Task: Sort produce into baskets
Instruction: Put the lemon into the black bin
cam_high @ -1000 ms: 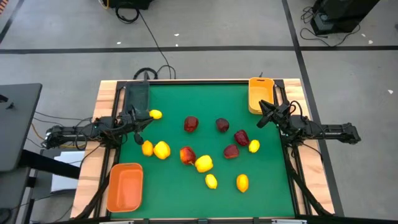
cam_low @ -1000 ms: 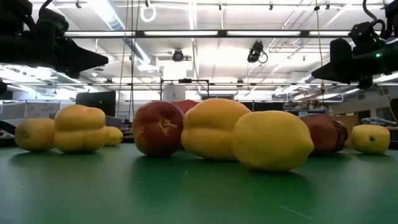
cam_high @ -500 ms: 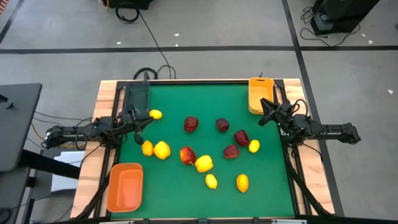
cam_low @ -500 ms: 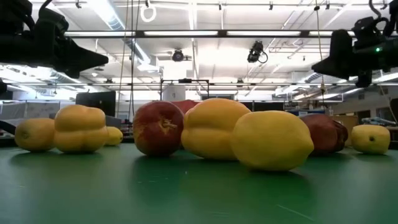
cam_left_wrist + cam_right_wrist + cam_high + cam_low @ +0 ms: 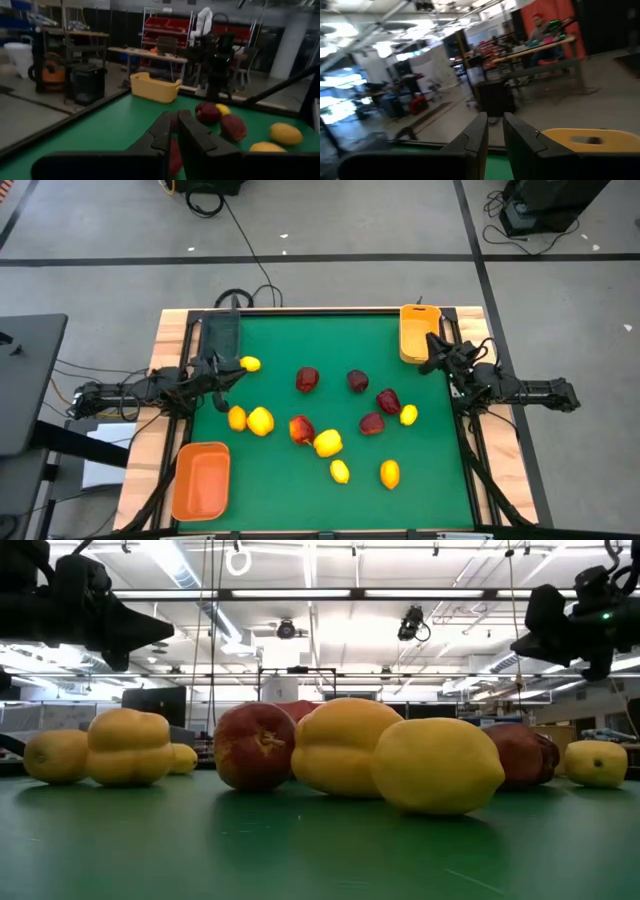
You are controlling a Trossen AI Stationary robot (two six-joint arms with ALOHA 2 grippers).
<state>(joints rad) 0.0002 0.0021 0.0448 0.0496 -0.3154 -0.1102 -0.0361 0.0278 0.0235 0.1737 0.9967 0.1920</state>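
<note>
Produce lies scattered on the green table: dark red apple-like pieces (image 5: pixel 307 380) (image 5: pixel 388 401), bigger yellow ones (image 5: pixel 260 421) (image 5: pixel 327 443) and little lemons (image 5: pixel 250 363) (image 5: pixel 340 471). The black basket (image 5: pixel 221 333) stands at the far left, the yellow-orange basket (image 5: pixel 418 335) at the far right and the deeper orange basket (image 5: pixel 202 480) at the near left. My left gripper (image 5: pixel 228 378) hovers shut and empty near the table's left edge, beside the far-left lemon. My right gripper (image 5: pixel 432 360) is slightly open and empty, raised beside the yellow-orange basket's near end (image 5: pixel 590 137).
All three baskets look empty. A raised black rim (image 5: pixel 300 310) frames the green surface. The produce bunches in the table's middle and near half. Open green surface lies along the far edge between the black and yellow-orange baskets.
My right gripper has drawn back a little toward the table's right edge and the yellow-orange basket, staying raised and slightly open. The produce has not moved.
</note>
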